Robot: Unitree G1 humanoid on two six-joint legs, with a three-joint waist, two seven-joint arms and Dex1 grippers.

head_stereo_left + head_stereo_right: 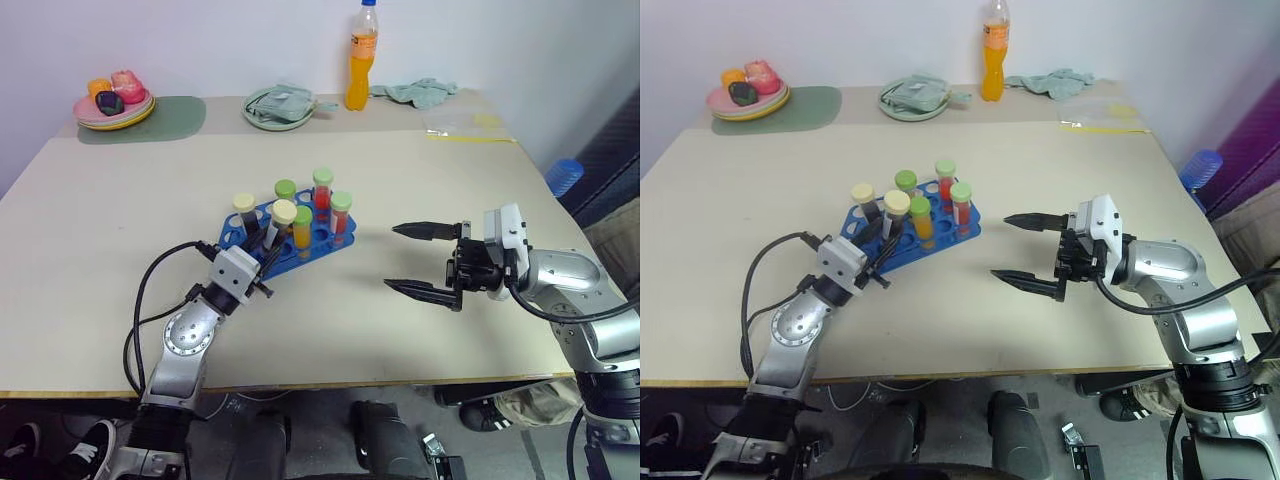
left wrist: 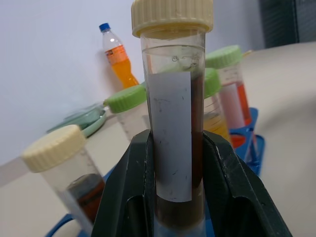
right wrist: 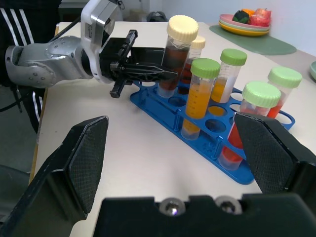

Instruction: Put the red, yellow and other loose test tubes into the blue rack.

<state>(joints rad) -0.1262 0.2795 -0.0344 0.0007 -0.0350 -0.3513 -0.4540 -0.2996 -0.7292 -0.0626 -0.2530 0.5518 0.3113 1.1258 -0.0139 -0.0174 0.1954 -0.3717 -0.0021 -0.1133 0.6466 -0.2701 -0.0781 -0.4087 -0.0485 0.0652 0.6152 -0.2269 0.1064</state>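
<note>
The blue rack (image 1: 290, 235) is a flat, glossy plastic tray pierced with rows of round holes, lying on the matte beige counter (image 1: 420, 170). Six clear, smooth-walled cylindrical tubes with ribbed screw caps are at the rack, five of them standing in its holes. The left hand (image 1: 268, 250), two black wedge-shaped fingers, is clamped on the dark brown tube (image 2: 173, 148) just below its middle. This tube carries a pale cream cap and a white paper label down its side. Its long axis stands nearly upright, cap up, base down at the rack's near edge right in front of the hand; whether the base sits in a hole cannot be told.

Just beyond the left hand stands a second cream-capped tube (image 1: 245, 212) with dark liquid. Further past the fingers stand the yellow tube (image 3: 197, 98) and the red-orange tube (image 3: 247, 123), both green-capped and upright in rack holes, along with two more green-capped tubes.

The right hand (image 1: 420, 260) hovers well apart from the rack, its textured black fingers spread wide and pointing toward the rack, with nothing between them.
</note>
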